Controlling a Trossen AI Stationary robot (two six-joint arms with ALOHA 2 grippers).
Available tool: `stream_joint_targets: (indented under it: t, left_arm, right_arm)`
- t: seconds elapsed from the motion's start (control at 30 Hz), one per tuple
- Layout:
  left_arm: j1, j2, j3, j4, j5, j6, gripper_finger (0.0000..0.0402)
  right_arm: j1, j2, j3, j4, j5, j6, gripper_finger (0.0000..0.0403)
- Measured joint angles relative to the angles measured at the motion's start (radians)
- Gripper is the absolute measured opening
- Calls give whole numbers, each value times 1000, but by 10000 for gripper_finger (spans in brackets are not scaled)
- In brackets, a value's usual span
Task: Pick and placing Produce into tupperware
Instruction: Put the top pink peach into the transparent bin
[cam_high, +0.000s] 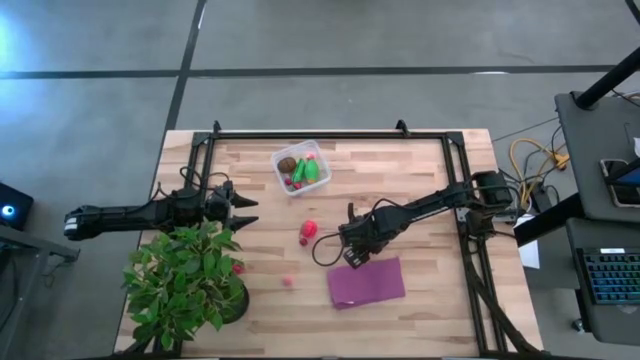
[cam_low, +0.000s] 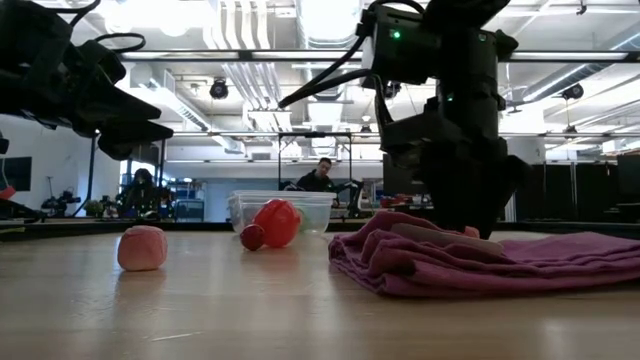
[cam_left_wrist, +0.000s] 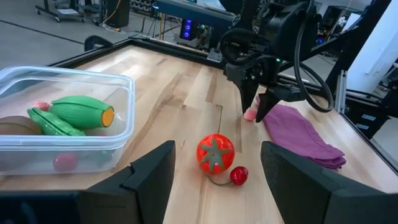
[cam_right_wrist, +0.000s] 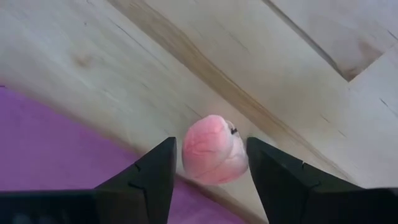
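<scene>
My right gripper (cam_high: 352, 256) points down at the far left corner of the purple cloth (cam_high: 367, 283). Its open fingers stand on either side of a pink round piece of produce (cam_right_wrist: 214, 149) that rests on the wood beside the cloth's edge. The clear tupperware (cam_high: 300, 168) at the far middle holds green, brown and red pieces. A red round piece (cam_left_wrist: 215, 152) and a small red berry (cam_left_wrist: 239, 175) lie on the table between the tupperware and my right gripper. Another pink piece (cam_high: 287, 281) lies nearer the front. My left gripper (cam_high: 245, 210) waits open at the left, holding nothing. My right gripper comes at the pink piece from above, one finger on each side of it. One finger (cam_right_wrist: 273, 180) seems to meet its side (cam_right_wrist: 244, 155), while a thin gap shows at the other finger (cam_right_wrist: 149, 183). I cannot tell whether it truly touches. The piece sits on the table.
A leafy potted plant (cam_high: 190, 280) stands at the near left, right below my left arm. A dark metal frame (cam_high: 330, 133) runs along the table's edges. Bare wood lies between the tupperware and the cloth.
</scene>
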Motion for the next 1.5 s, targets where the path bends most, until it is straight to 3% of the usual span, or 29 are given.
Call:
stream_joint_targets:
  t: [0.47, 0.8, 0.93, 1.07, 1.2, 1.37, 1.5]
  left_arm:
    - [0, 0, 0, 1, 0, 0, 224]
    - [0, 0, 0, 1, 0, 0, 224]
    - [0, 0, 0, 1, 0, 0, 224]
    - [0, -1, 0, 1, 0, 0, 224]
    - [0, -1, 0, 0, 0, 0, 224]
    - [0, 0, 0, 1, 0, 0, 224]
    - [0, 0, 0, 3, 0, 0, 224]
  right_arm:
    - [-1, 0, 0, -16, 1, -3, 139]
    - [-1, -23, 0, -19, 0, -3, 139]
    - [-7, -83, 13, -74, -64, -3, 137]
    - [-26, -165, 127, -287, -108, -48, 137]
    - [-59, -228, 325, -529, -95, -91, 137]
    - [-111, -236, 561, -749, 38, -123, 137]
    - [-168, -212, 687, -753, 136, -176, 137]
